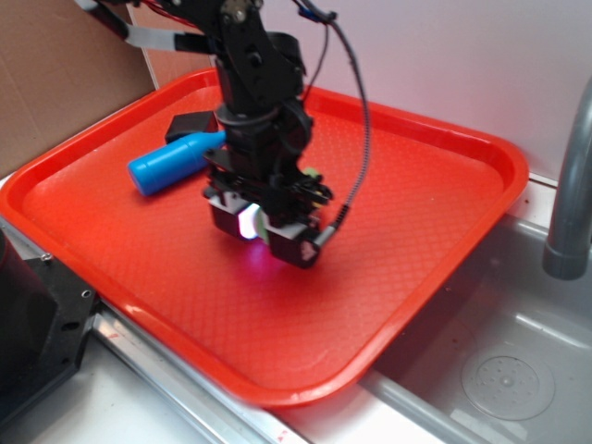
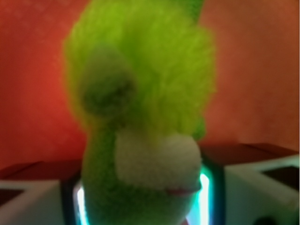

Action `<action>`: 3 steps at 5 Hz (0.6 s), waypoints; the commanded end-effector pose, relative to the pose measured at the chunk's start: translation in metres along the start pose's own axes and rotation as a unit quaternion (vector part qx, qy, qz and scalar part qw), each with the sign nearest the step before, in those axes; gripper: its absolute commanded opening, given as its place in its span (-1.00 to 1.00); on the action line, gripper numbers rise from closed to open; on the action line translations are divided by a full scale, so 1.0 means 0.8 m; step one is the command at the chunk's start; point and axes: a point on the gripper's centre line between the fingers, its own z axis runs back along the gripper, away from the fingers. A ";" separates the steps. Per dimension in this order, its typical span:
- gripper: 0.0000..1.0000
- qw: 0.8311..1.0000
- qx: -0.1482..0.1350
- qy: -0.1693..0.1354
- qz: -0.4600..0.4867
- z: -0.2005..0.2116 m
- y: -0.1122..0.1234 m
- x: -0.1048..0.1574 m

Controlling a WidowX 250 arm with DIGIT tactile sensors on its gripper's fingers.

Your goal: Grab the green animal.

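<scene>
Black WidowX gripper sits low over the middle of the red plastic tray, fingers pointing down at the tray floor. Tray has a fine diamond-embossed texture and a raised rounded rim.

Small fuzzy yellow-green plush frog is between the jaws: wrist view is filled with it, long shaggy lime fibres up top, darker green patch at centre left, a white fleecy patch with a thin red line lower centre. Blurred, very close to the lens. Blocky white-and-black finger pads flank it at lower left and lower right, with a cyan glow along the inner edges. Reads as clamped on the frog.

In the exterior view the frog is almost fully hidden by the gripper; only a sliver of green shows at the gripper's right edge, plus a pale glow between the fingers.

Smooth blue plastic bottle, cylindrical, lies on its side in the upper left of the tray, just beside the arm. Grey metal faucet pipe at the right edge, steel sink at lower right.
</scene>
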 end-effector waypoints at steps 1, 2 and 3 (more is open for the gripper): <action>-1.00 0.999 -0.007 0.000 -0.037 0.111 0.033 0.013; -1.00 1.000 -0.016 -0.008 -0.015 0.158 0.068 0.005; -1.00 1.000 0.001 -0.026 0.006 0.188 0.086 -0.005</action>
